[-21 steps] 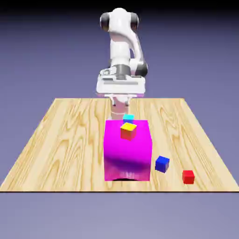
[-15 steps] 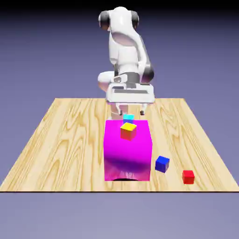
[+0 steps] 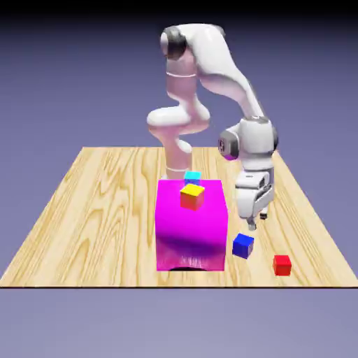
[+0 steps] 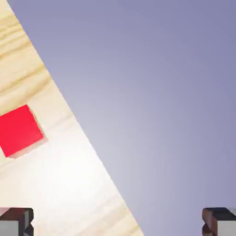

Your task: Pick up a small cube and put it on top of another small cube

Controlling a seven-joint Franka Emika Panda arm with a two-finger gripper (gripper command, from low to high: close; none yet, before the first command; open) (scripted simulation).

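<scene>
the arm (image 3: 210, 66) is glossy white, built of rounded, tube-like links with smooth bulging joints. dark grey rings and caps mark the joints, one near the top and one at the wrist. the hand is a boxy white block. the gripper (image 4: 118, 221) ends in two small, dark grey, square-edged fingertips (image 4: 16, 221) with a faint reddish tint.

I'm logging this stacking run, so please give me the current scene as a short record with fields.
claw: open, empty, above the table, fingertips wide apart in the hand view
red cube: on the table near its front edge, untouched, also at the hand view's left
blue cube: on the table beside the big magenta block
magenta block: mid-table, carrying a yellow-topped orange cube
stacking: not yet done
</scene>
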